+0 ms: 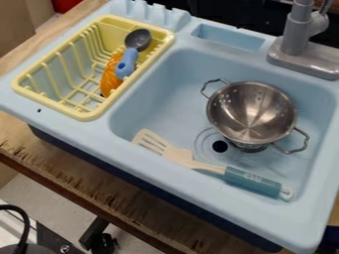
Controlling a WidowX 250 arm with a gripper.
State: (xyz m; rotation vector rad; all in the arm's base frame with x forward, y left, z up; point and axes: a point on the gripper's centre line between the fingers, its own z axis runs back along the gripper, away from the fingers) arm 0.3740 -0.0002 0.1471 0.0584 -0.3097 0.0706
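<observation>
I can't tell the tool's state. In the sink (165,111), the spatula (252,182) lies near the colander (250,111); its thick handle should take a square, centred grip best.

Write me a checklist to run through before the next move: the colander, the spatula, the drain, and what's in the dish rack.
1. Colander in the sink, open side up: ok.
2. Spatula in the sink, apart from the colander: ok.
3. Drain hole left uncovered by the spatula and colander: ok.
4. Dish rack beside the basin, with its open top up: ok.
5. Spoon in the rack, clear of the orange item: not ok, its blue handle overlaps that item in this view.
6. Orange item identified: cannot tell, it is partly hidden by the spoon.
</observation>
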